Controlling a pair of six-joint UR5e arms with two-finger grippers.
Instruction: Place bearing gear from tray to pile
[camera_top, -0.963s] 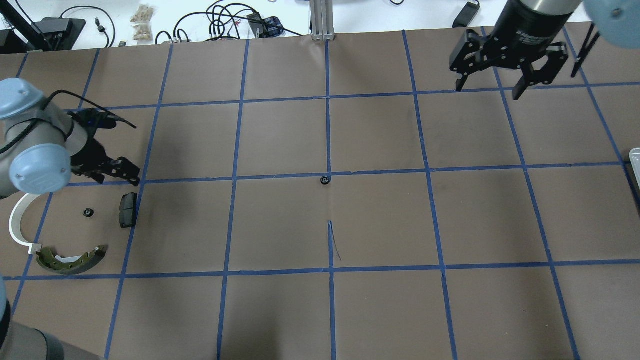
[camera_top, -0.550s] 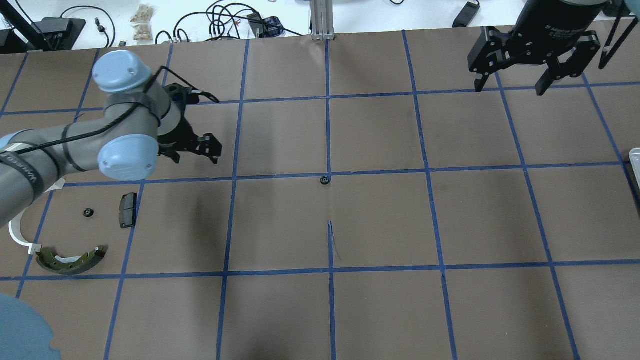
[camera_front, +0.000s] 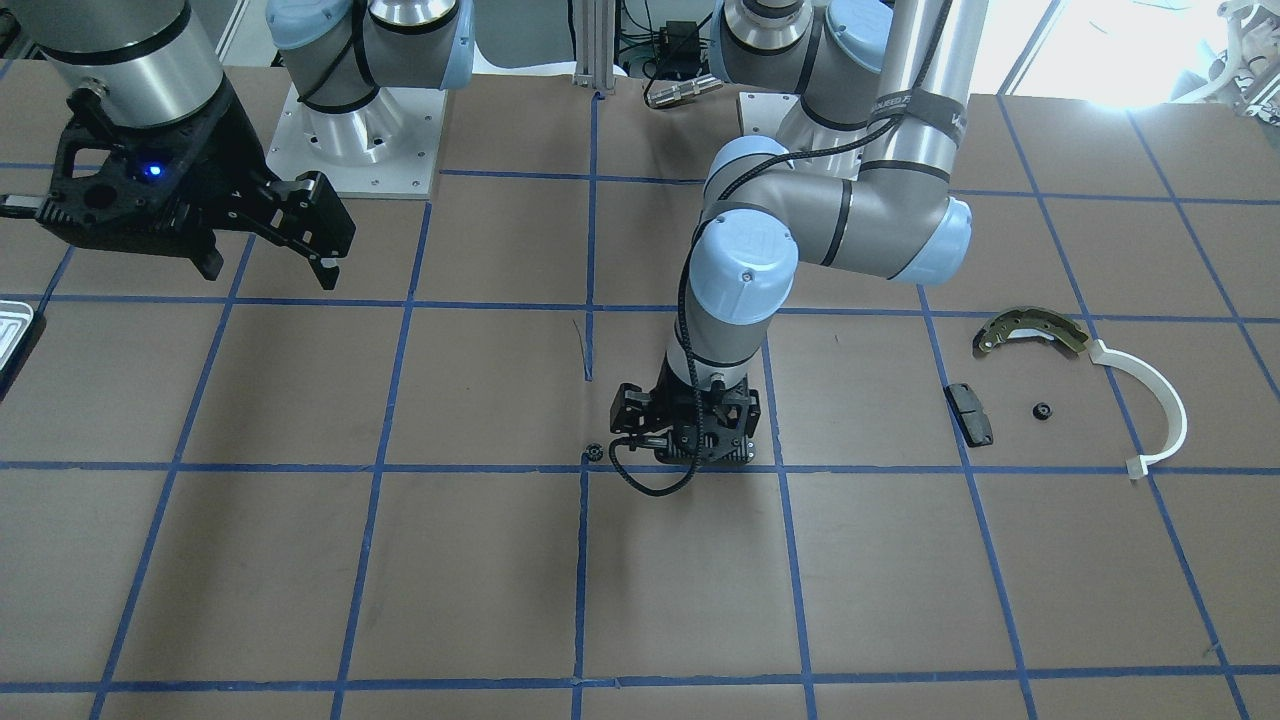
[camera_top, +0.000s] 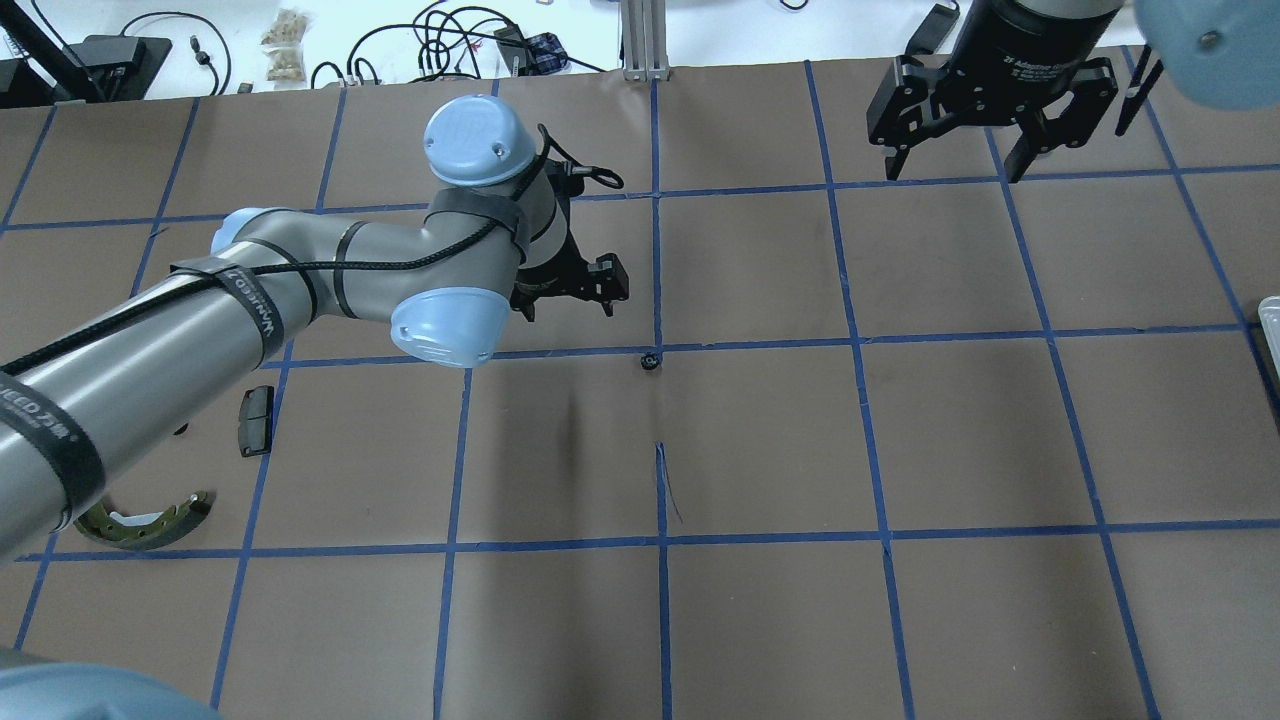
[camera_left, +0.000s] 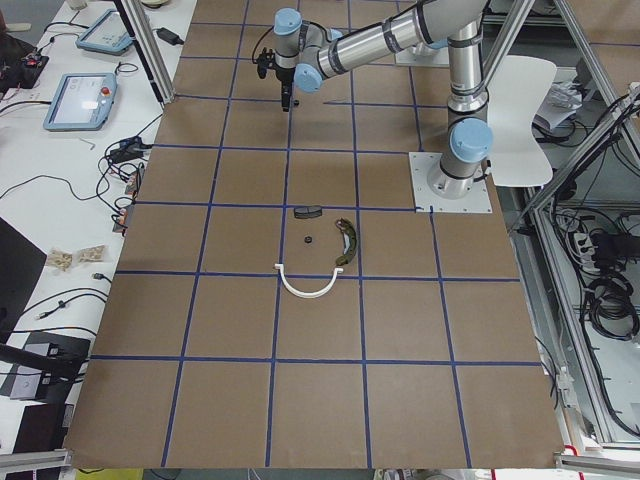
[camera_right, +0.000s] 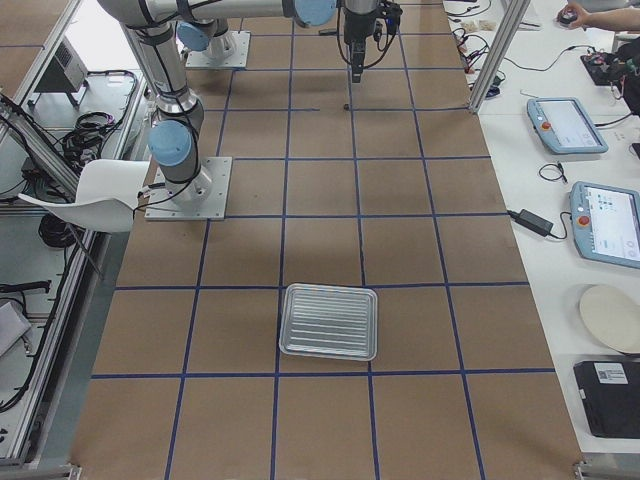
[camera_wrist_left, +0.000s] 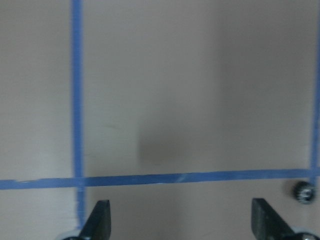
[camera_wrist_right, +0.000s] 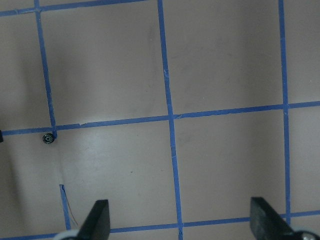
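We think this step is grabbing the small black bearing gear. It lies on the bench by a blue tape cross, far from the pile. Our left claw hangs near it, wide apart and empty. Next we should slide over it, go down and pinch.

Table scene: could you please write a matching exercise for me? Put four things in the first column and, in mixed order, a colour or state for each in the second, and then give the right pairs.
Column one:
1. left gripper
2. tray
3. brake shoe
4. plastic arc

Column two:
A. white, curved
B. olive metal, curved
C. silvery, ridged, lying flat
D. open, close to the lone gear at a tape crossing

Pairs: 1-D, 2-C, 3-B, 4-A
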